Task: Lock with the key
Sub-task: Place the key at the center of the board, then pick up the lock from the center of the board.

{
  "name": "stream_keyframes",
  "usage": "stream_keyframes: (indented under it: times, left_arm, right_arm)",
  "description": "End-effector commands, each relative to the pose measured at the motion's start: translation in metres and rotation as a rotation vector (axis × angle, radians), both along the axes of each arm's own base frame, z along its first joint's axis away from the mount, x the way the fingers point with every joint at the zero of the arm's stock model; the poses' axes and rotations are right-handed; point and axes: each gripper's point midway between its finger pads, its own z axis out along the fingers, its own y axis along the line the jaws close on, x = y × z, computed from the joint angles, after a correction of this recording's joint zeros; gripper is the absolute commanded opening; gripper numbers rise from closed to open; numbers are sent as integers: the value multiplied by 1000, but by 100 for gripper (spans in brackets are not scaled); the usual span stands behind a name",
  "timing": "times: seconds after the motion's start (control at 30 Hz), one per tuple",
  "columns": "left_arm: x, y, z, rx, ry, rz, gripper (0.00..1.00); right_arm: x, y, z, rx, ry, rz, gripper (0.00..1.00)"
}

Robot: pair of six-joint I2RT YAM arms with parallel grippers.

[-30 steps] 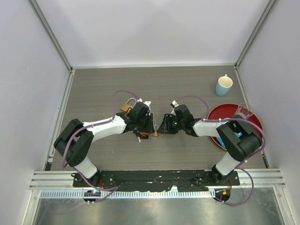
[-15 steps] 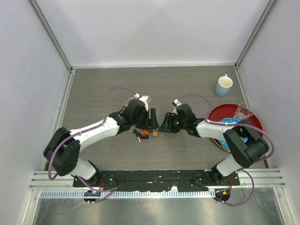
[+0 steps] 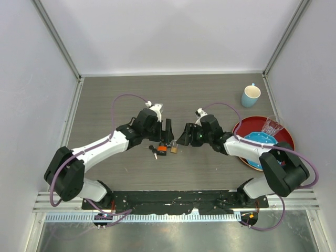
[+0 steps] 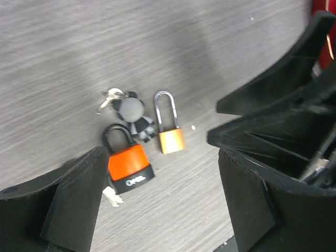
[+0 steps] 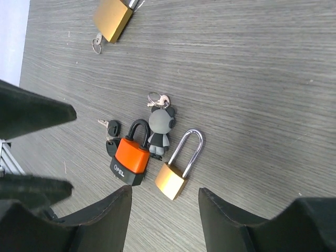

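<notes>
The left end effector (image 3: 167, 134) and right end effector (image 3: 184, 137) both hang spread and empty. Below them on the worktop (image 3: 210, 100), the bear-fob keys (image 4: 134, 111) touch the orange padlock (image 4: 131, 165) and small brass padlock (image 4: 169, 135). That crowding could make a key pinch drag a lock along.

A robot lab test cell, not a home or shop. Plain white walls (image 3: 168, 31) set in metal posts (image 3: 58, 39) box in a grey wood-grain table (image 3: 210, 94). Two arms (image 3: 105, 147) trailing purple cables (image 3: 123, 100) are bolted to a black plate (image 3: 173, 198) on a rail (image 3: 58, 199), with what looks like a slotted cable duct (image 3: 173, 217) in front. Padlocks lie about, with unrelated props: a cup (image 3: 251, 95), a red plate (image 3: 241, 126).
</notes>
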Motion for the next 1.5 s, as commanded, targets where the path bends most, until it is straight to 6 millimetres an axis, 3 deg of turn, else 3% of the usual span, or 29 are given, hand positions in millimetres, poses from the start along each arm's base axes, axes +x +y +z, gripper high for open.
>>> stream_keyframes:
  times: [0.0, 0.3, 0.4, 0.43, 0.5, 0.53, 0.6, 0.67, 0.7, 0.77, 0.8, 0.87, 0.9, 0.93, 1.0, 1.1, 1.13, 1.2, 1.23, 1.33, 1.4, 1.47]
  left_arm:
    - [32, 20, 17, 39, -72, 45, 88]
    - [75, 44, 21, 25, -73, 64, 88]
    - [91, 54, 19, 47, -59, 55, 88]
    - [95, 58, 11, 56, -32, 58, 88]
    - [111, 71, 16, 47, -37, 89, 88]
    - [117, 77, 13, 45, -28, 102, 88]
    - [134, 89, 9, 29, -14, 141, 88]
    - [146, 95, -2, 21, 5, 175, 88]
    - [156, 103, -1, 17, 2, 200, 88]
    - [168, 104, -8, 8, -4, 208, 87]
    - [172, 108, -25, 31, 26, 225, 87]
    - [188, 110, -27, 44, 29, 223, 85]
    - [187, 114, -46, 75, 84, 233, 85]
    - [199, 115, -38, 75, 70, 243, 84]
    - [203, 115, -52, 90, 102, 235, 83]
    - [213, 111, -53, 76, 102, 216, 81]
    - [215, 110, -63, 81, 124, 210, 78]
    - [221, 110, -65, 86, 128, 199, 72]
    - [218, 111, -77, 96, 164, 192, 66]
    - [212, 106, -86, 72, 205, 160, 52]
    - [201, 103, -96, 51, 240, 152, 48]
    - [198, 100, -93, 14, 240, 152, 45]
  right_arm:
    - [19, 2, 26, 6, -94, -11, 61]
    - [53, 29, 38, 32, -120, 43, 70]
    - [69, 46, 54, 98, -146, 72, 75]
    - [72, 49, 43, 98, -124, 77, 76]
    - [81, 61, 49, 145, -126, 92, 78]
    - [85, 64, 38, 151, -98, 91, 79]
    - [96, 76, 42, 206, -82, 87, 79]
    - [104, 85, 26, 227, -40, 79, 78]
    - [108, 91, 30, 255, -23, 71, 77]
    - [114, 96, 17, 272, 6, 54, 76]
    - [121, 99, 16, 280, 10, 44, 75]
    - [127, 103, 9, 282, 41, 29, 70]
    - [133, 107, 1, 278, 57, 24, 69]
    - [135, 108, -2, 279, 71, 19, 67]
    - [145, 112, -9, 278, 84, 2, 66]
    - [153, 118, -21, 282, 121, -14, 61]
    - [154, 119, -22, 284, 125, -15, 59]
    - [157, 122, -24, 294, 138, -23, 56]
    - [157, 122, -29, 292, 151, -29, 54]
    - [158, 122, -37, 301, 176, -45, 49]
    - [159, 124, -38, 321, 190, -58, 47]
    - [160, 125, -40, 341, 197, -65, 45]
